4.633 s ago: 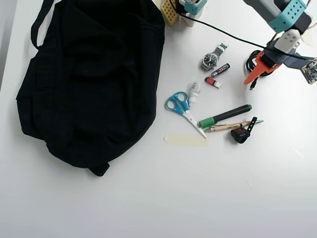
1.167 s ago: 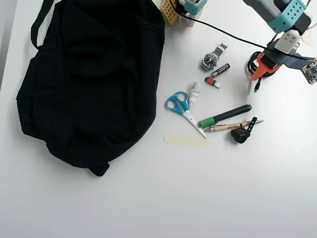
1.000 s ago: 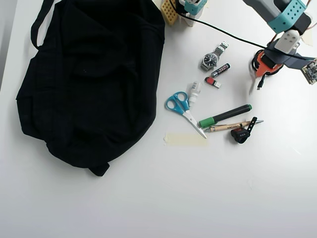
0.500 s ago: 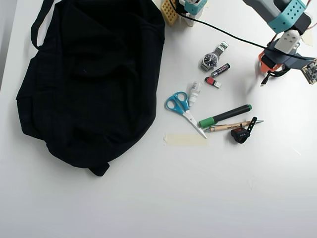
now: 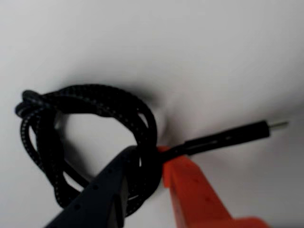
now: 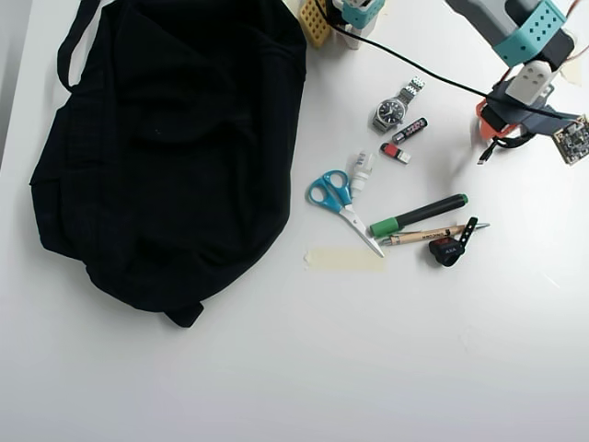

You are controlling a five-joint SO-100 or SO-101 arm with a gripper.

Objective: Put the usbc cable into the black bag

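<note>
In the wrist view my gripper [image 5: 151, 153] is shut on the usbc cable [image 5: 90, 97], a black braided coil pinched between the dark blue finger [image 5: 102, 194] and the orange finger [image 5: 194, 192]. Its free end and plug [image 5: 278, 125] stick out to the right, above the white table. From overhead, the gripper [image 6: 490, 118] sits at the far upper right, mostly hidden under the wrist, with the usbc cable [image 6: 512, 141] hanging below it. The black bag [image 6: 175, 147] lies far off on the left, with its strap [image 6: 72, 46] at the top left.
Between the bag and the gripper lie a watch [image 6: 394, 110], blue scissors [image 6: 333, 196], a black-and-green marker [image 6: 419, 214], a pen [image 6: 433, 235], a small red-and-black stick [image 6: 395, 153] and a strip of tape [image 6: 343, 259]. A black wire [image 6: 414, 64] runs from the arm base [image 6: 354, 11].
The orange finger closed onto the coil. The gripper then lifted the cable off the table and drew it slightly down and left in the overhead view.
</note>
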